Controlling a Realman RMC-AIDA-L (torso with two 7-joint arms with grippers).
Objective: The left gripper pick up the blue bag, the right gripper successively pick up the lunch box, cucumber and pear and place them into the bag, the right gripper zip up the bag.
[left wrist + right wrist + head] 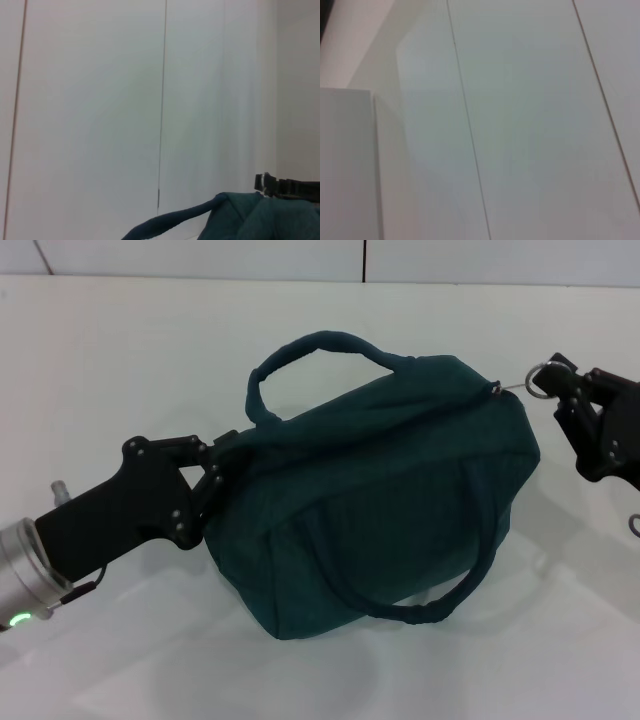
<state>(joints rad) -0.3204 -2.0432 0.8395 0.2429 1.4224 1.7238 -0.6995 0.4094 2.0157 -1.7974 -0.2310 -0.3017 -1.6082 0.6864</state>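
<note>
A plain white desk (120,360) fills my view, panelled wall behind. The blue bag (390,490) sits dead centre, bulging, its top looking closed. My left gripper (222,465) at nine o'clock has its jaws pinched on the bag's end fabric. My right gripper (560,390) at two o'clock has its jaws clamped on the zipper pull ring (540,380). No lunch box, cucumber or pear is visible, so I judge packing done and zipping nearly finished.
</note>
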